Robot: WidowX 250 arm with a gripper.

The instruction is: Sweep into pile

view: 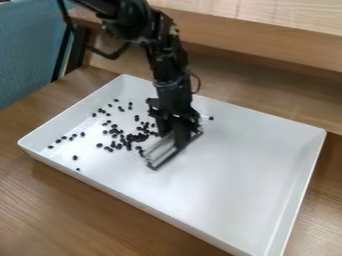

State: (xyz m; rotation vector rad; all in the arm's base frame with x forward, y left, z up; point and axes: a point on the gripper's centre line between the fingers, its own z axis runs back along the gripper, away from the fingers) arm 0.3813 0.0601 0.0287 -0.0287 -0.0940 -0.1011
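Note:
My black gripper (179,136) points down over the middle of the white tray, shut on a grey-white sweeping tool (162,150) with a dark edge. The tool's lower end rests at or very near the tray floor, slanting from lower left to upper right. Small black beans (139,137) lie scattered over the tray's left half, densest just left of the tool. A few are spread toward the left corner and the near-left wall, and one bean (211,118) lies right of the gripper by the back wall. The gripper hides part of the tray floor behind it.
The white tray (267,172) has low raised walls and sits on a brown wooden table (80,215). A wooden ledge (267,40) runs behind it. At the upper left stands a blue fabric panel (27,50), with a black cable hanging near the arm.

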